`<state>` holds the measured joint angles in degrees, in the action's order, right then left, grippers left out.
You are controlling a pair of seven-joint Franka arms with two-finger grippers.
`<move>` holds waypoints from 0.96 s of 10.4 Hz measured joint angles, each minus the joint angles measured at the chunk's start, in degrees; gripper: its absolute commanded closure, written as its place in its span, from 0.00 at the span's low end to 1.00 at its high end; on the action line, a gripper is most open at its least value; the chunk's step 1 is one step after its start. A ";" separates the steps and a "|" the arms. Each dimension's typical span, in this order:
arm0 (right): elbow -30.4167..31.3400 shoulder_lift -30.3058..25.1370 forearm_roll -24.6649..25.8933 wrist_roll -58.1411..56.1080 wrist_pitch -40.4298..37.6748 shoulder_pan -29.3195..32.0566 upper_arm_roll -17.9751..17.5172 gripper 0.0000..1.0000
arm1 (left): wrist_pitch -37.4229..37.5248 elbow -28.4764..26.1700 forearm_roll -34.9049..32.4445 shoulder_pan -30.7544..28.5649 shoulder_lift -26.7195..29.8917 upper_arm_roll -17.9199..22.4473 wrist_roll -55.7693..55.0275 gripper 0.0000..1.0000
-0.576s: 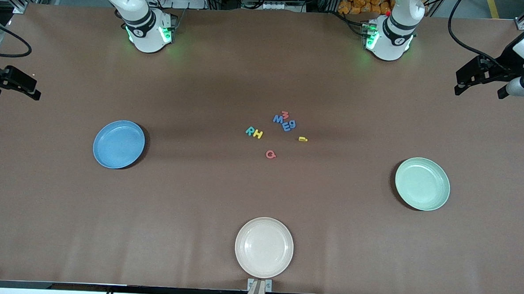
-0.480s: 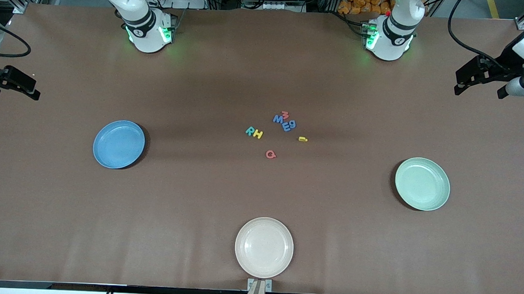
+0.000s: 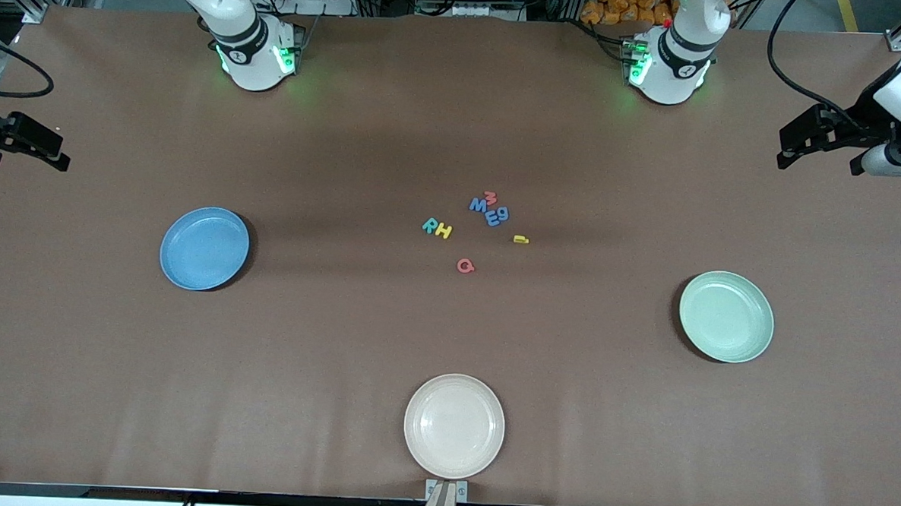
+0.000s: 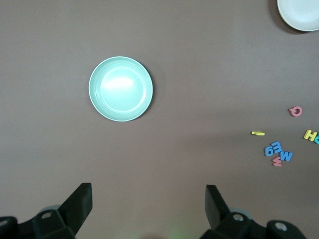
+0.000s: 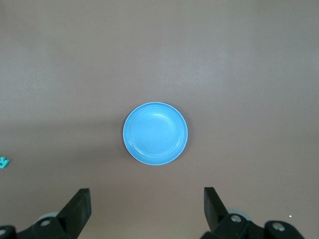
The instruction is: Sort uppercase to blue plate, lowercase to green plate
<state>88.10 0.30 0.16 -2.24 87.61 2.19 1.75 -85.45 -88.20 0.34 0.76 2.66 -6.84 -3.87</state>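
Note:
The letters lie bunched mid-table: teal R, yellow H, red G-like capital, blue M, red m, blue e, blue g and a yellow lowercase piece. The blue plate sits toward the right arm's end, the green plate toward the left arm's end; both hold nothing. My left gripper hangs open and high over the table's edge at its own end, looking down on the green plate. The right gripper is open at its end, above the blue plate.
A cream plate rests at the table edge nearest the front camera, in line with the letters. Brown table surface stretches between the letters and each plate.
My left gripper has sunk slightly. The right gripper, the letters and the plates have not moved.

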 measured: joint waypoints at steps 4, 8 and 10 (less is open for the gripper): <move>-0.54 0.00 0.00 -0.13 -0.07 0.00 0.00 0.00 | 0.18 -0.33 0.10 -0.08 -2.34 -0.01 -4.38 0.00; -0.61 0.00 -0.09 -0.13 -0.19 -0.02 -0.19 0.00 | -8.39 -8.05 3.65 -0.05 -5.16 -0.49 -16.25 0.00; -0.60 0.07 -0.21 -0.13 -0.41 -0.23 -0.52 0.00 | -15.25 -13.30 3.74 0.24 -5.42 -3.19 -25.42 0.00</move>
<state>87.50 0.37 -0.05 -2.37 87.20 1.96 1.23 -100.70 -101.50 4.09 1.00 -2.76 -10.03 -29.29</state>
